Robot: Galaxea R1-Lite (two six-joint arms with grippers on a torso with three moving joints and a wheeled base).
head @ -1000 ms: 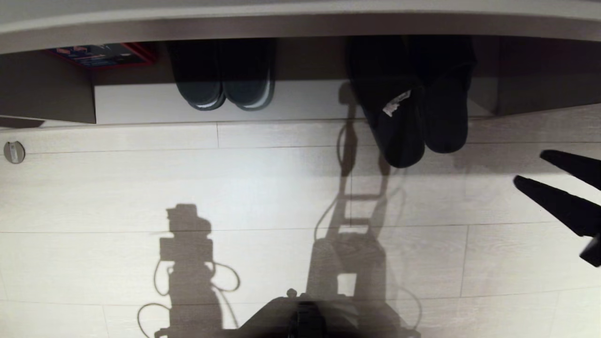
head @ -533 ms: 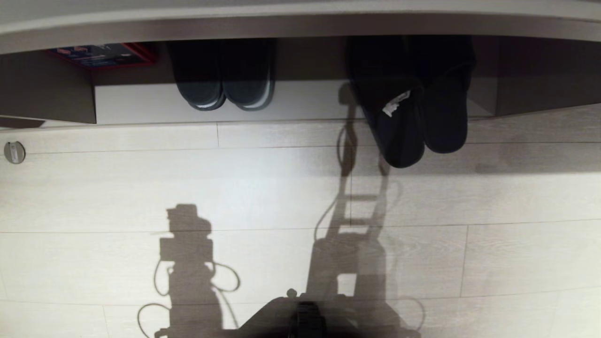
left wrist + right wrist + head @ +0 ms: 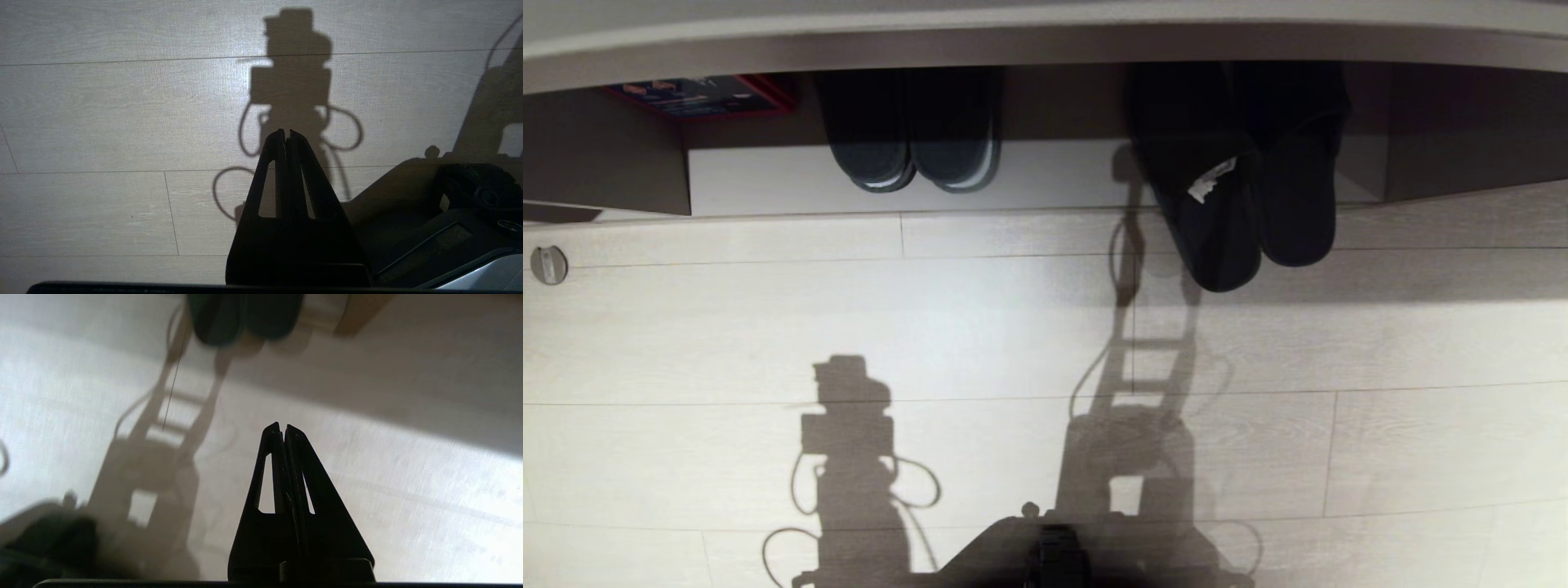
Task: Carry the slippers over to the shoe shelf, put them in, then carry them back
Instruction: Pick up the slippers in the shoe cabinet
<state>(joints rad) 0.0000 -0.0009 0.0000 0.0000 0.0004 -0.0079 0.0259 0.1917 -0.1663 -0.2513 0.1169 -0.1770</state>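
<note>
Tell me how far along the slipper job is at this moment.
Done: the slippers lie partly in the shoe shelf, heels sticking out over the floor, right of a smaller grey pair. In hand: nothing; the right gripper and left gripper hang over bare floor, jaws shut and empty. Left: regrasping the slippers and bringing them back.

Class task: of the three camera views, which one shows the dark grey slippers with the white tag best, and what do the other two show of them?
The head view: both slippers show side by side, part inside the shoe shelf, ends jutting onto the floor, white tag visible. The right wrist view catches only their blurred rounded ends beyond the shut right gripper. The left wrist view shows none, only floor and the shut left gripper.
</note>
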